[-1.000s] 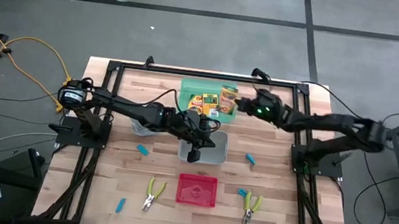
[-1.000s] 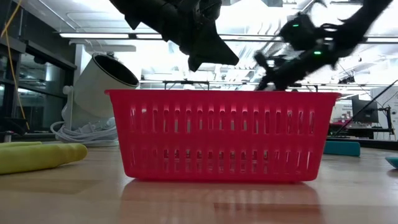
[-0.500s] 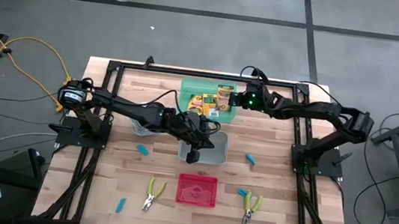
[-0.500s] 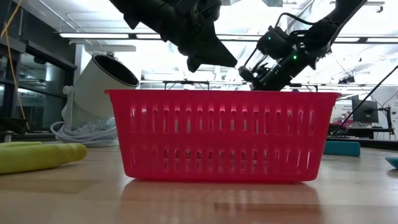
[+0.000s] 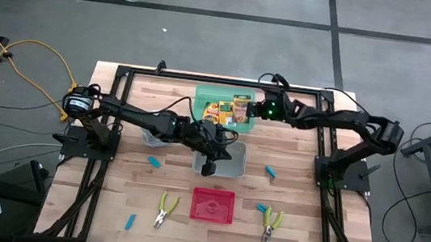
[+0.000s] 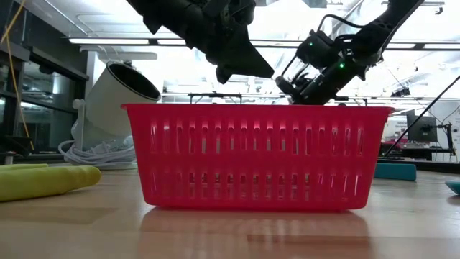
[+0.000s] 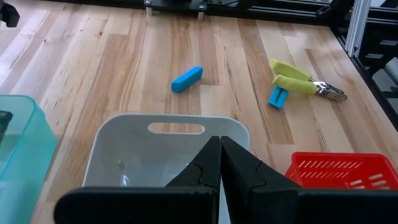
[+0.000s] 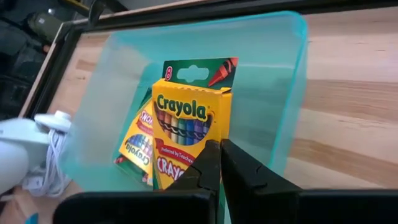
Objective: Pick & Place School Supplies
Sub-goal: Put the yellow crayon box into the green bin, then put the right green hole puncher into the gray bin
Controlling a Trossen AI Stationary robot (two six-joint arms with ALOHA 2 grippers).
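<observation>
Right gripper clamped on crayon box, held over green tray at 12 o'clock. Left gripper closed, empty, poised over grey tray.

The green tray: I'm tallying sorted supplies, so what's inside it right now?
Inside the green tray are crayon boxes: one stands upright at the right gripper, at least one more lies behind it. The front box hides the rest.
</observation>
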